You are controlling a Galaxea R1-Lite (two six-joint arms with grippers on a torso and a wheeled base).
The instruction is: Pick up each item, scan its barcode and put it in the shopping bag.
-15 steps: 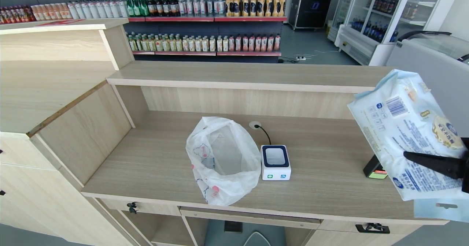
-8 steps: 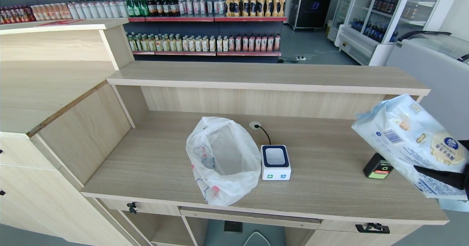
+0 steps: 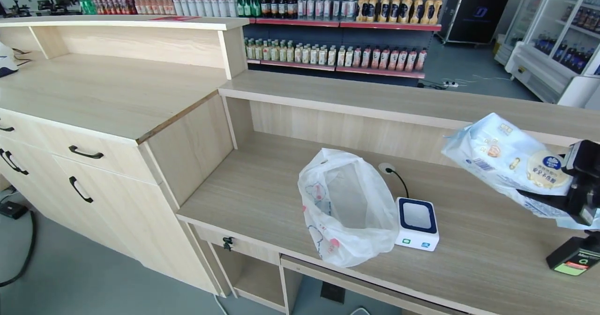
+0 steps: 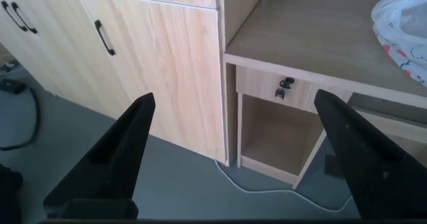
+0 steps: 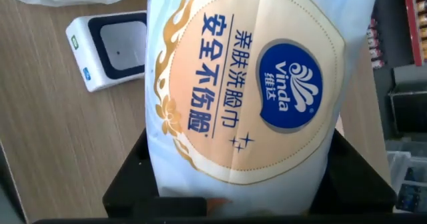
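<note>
Clamping the soft pale-blue plastic tissue pack (image 3: 506, 162), the right gripper (image 5: 237, 184) holds it aloft near the white box-shaped scanner (image 3: 416, 223), apparently to present its barcode (image 3: 483, 165).

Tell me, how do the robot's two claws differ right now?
The right gripper is shut on the pale blue tissue pack; the left gripper is open and empty. The right gripper is above the counter top; the left gripper is about as high, facing the cabinet doors. Both have black fingers.
</note>
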